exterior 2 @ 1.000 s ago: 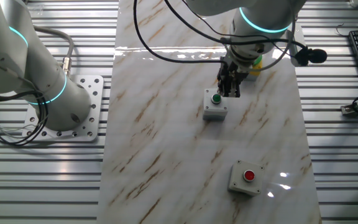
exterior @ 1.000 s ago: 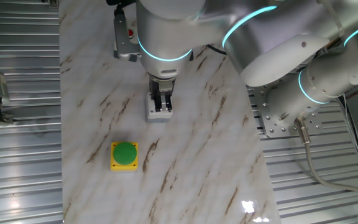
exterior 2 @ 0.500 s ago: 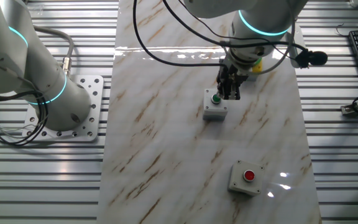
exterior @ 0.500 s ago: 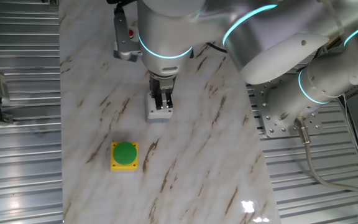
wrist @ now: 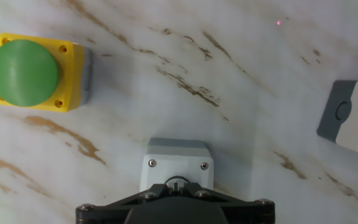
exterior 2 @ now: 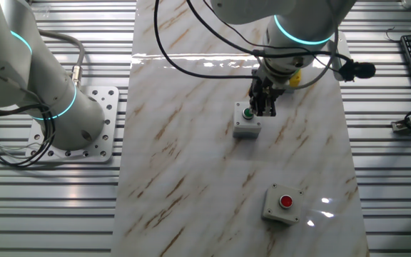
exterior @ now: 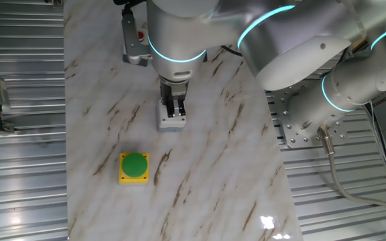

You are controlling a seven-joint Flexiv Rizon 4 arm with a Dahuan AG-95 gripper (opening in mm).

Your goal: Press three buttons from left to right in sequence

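You see the gripper (exterior 2: 265, 108) hanging directly above the middle box, the grey box with the small dark-green button (exterior 2: 247, 112). In the other fixed view its dark fingers (exterior 2: 261, 102) point down at the 2 o'clock side of that button, very near the top of the box. In one fixed view the fingers (exterior: 175, 109) cover the top of this same grey box (exterior: 171, 119). From these pictures you cannot tell if the fingers are released or clenched, and you cannot tell if they touch the button.

In the hand view the box (wrist: 177, 164) sits at 6 o'clock, half hidden under the black gripper body. The yellow box with the large green dome button (wrist: 25, 72) is at 10 o'clock of it, well apart. A second grey box (wrist: 352, 117) stands at 2 o'clock, at the picture's edge.

In the other fixed view the grey box with the small red button (exterior 2: 285, 203) stands at 5 o'clock of the middle box, well apart, on the marble-pattern table (exterior 2: 184, 157).
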